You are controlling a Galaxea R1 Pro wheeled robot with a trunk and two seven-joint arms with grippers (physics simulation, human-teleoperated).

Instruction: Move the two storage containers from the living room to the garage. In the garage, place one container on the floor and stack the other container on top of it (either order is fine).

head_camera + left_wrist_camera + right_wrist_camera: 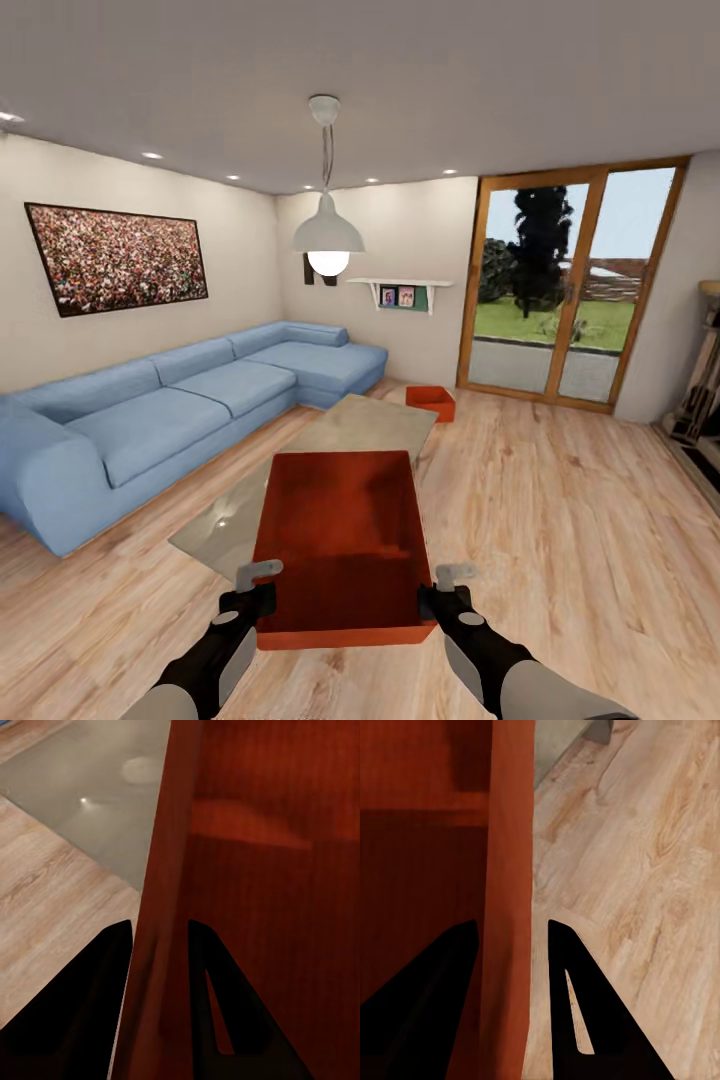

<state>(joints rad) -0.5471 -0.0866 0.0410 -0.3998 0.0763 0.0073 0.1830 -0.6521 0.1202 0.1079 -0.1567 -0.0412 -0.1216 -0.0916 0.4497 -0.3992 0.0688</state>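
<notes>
I hold an orange-red storage container point(340, 540) in front of me, above the wood floor and the coffee table's near edge. My left gripper point(262, 590) is shut on its left wall point(161, 930), one finger inside and one outside. On the opposite side, my right gripper point(440, 592) is shut on the right wall point(510, 907) in the same way. A second storage container point(431, 402) rests on the floor far ahead, near the sofa's end and the glass door.
A blue corner sofa point(170, 410) runs along the left wall. A grey coffee table stands ahead under the held box. Light wood floor point(560, 520) spreads to the right. A glass patio door point(565, 290) is at the back right, fireplace tools point(700, 400) at the far right.
</notes>
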